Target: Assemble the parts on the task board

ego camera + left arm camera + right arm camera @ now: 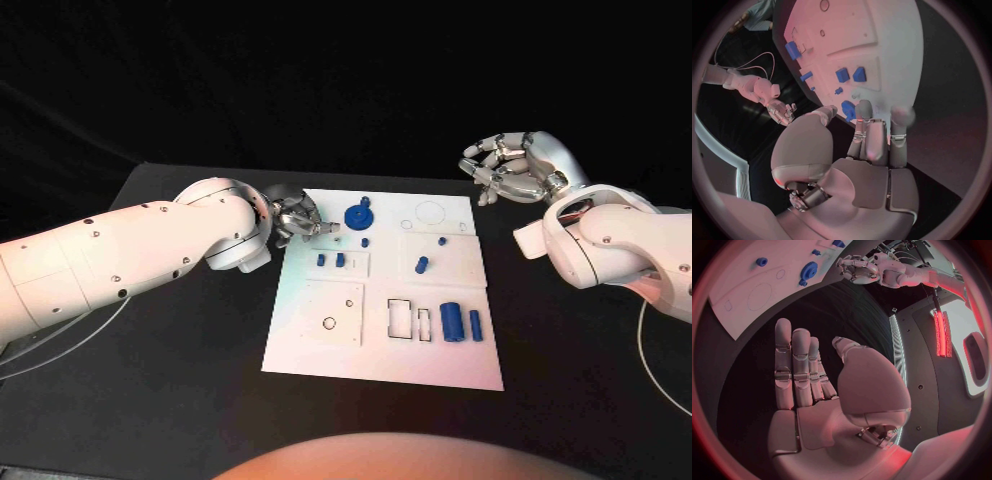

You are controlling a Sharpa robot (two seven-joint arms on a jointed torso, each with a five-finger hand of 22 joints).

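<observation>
While my left robot hand hovers at the upper left edge of the task board, fingers loosely curled and grasping nothing as far as I can tell, my right robot hand hangs released off the upper right corner. I judge the assembly barely begun: the blue gear sits near the top, small blue parts lie mid-board, two blue cylinders rest lower right, and several outlined slots on the counter's board look unfilled.
</observation>
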